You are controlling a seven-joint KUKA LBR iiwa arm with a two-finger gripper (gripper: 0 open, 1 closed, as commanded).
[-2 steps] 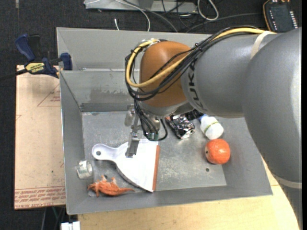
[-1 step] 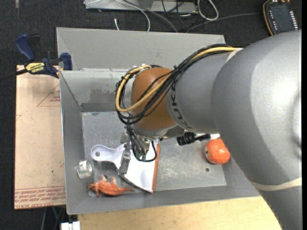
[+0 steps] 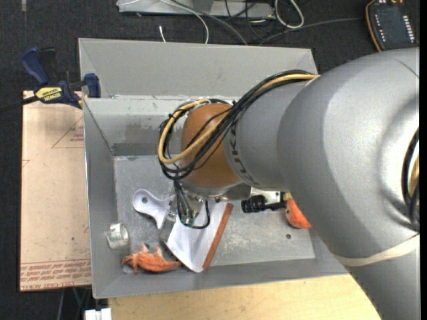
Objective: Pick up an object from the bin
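Probably light and floppy, that white folded sheet (image 3: 189,249) by your gripper (image 3: 179,217); pinch an edge. Open or closed, you can't tell.

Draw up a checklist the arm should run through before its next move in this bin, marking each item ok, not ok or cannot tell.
1. Hand low inside the bin: ok.
2. A thing within close reach: ok, a white flat sheet lies just below the hand and a white scoop lies beside it.
3. Hand has a grip on something: cannot tell.
4. Sheet free of neighbours: not ok, a brown stick lies along its edge and an orange frilly toy lies at its corner.
5. Small silver cup apart from the hand: ok.
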